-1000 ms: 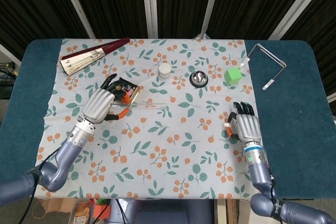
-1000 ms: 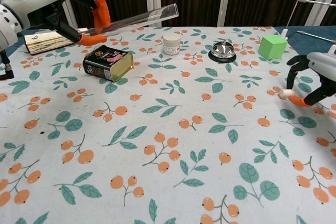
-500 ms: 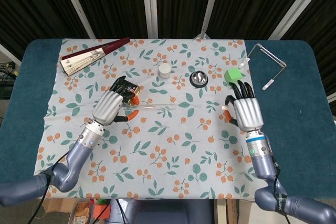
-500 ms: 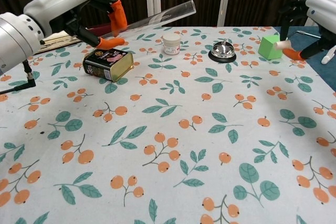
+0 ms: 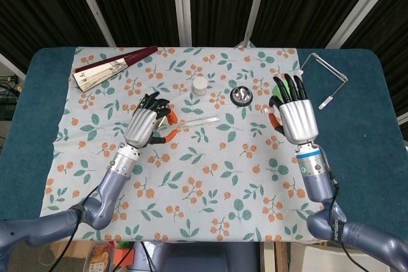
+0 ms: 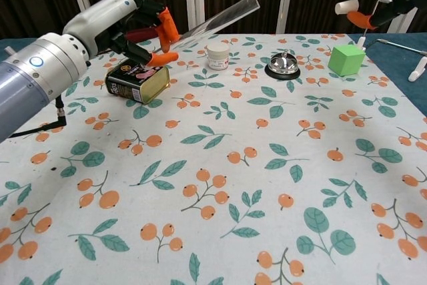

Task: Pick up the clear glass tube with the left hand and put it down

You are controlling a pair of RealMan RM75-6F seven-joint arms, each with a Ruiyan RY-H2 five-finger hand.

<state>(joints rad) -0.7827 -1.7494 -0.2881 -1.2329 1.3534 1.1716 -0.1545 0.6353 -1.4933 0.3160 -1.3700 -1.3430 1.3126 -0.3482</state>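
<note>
The clear glass tube (image 5: 196, 121) (image 6: 220, 20) is up in the air, slanting up to the right. My left hand (image 5: 145, 125) (image 6: 117, 23) pinches its near end between the orange-tipped thumb and fingers, above the left middle of the table. My right hand (image 5: 291, 111) is raised over the right side of the table with fingers spread and a small white thing in it. In the chest view only its orange thumb, the white thing and part of the hand show at the top right edge.
A dark tin (image 6: 137, 79) lies under my left hand. A white jar (image 5: 200, 85) (image 6: 217, 55), a call bell (image 5: 241, 95) (image 6: 283, 65) and a green cube (image 6: 346, 59) stand at the back. A folded fan (image 5: 111, 66) lies far left, a metal frame (image 5: 323, 81) far right.
My left hand has carried the tube rightward and slightly lower. My right hand has risen from the table and moved back, mostly leaving the chest view.
</note>
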